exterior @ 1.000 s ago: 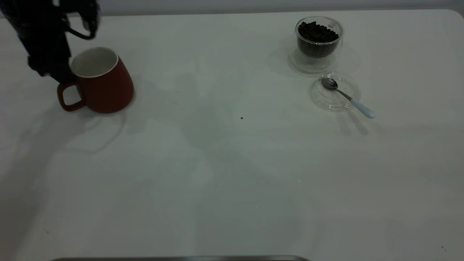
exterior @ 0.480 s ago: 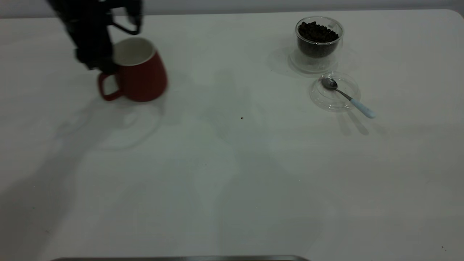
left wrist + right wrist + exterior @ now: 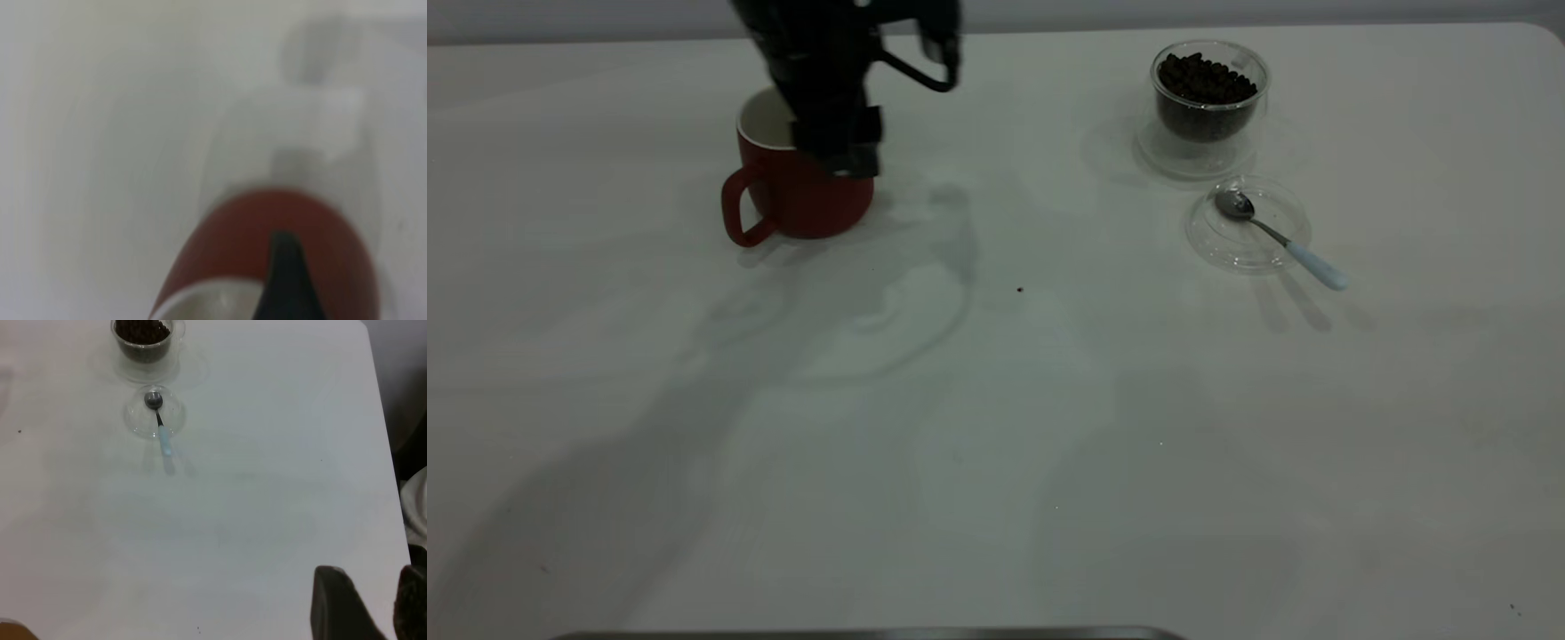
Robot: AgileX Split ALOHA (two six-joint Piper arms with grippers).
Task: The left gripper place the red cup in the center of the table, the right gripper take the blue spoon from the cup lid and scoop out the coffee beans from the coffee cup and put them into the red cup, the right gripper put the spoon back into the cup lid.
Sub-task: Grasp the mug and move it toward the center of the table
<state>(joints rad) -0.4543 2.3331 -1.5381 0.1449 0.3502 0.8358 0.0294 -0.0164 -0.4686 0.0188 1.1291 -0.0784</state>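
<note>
Left gripper: it is at the red cup's rim, one finger (image 3: 287, 283) down the outer wall in the left wrist view, but the jaws stand wide open, not clamped on the cup wall.
Cup position: on the left half of the desk (image 3: 996, 427), toward the far edge, handle pointing to the left side; whether its base touches the desk or hangs just above it I cannot tell.
Key relation: the middle of the desk lies to the cup's right and nearer the camera of the outside view, but with the jaws open the coming move looks like the gripper lifting away from the cup.
Step in hand: first part of the task, judged nearly done, though the cup sits short of centre.
Right gripper (image 3: 363, 603): parked off the right end of the desk, well apart from everything; its two dark fingers show with a gap between them, so the jaws stand apart and hold nothing.
Spoon (image 3: 1276, 236): bowl resting in the clear lid (image 3: 1249, 222), pale blue handle sticking out over the rim toward the right and near side; its long axis runs diagonally.
Glass cup (image 3: 1209, 98): just behind the lid, filled with dark beans (image 3: 1205, 80).
Nearer arm: the right one is the closer to the spoon.
</note>
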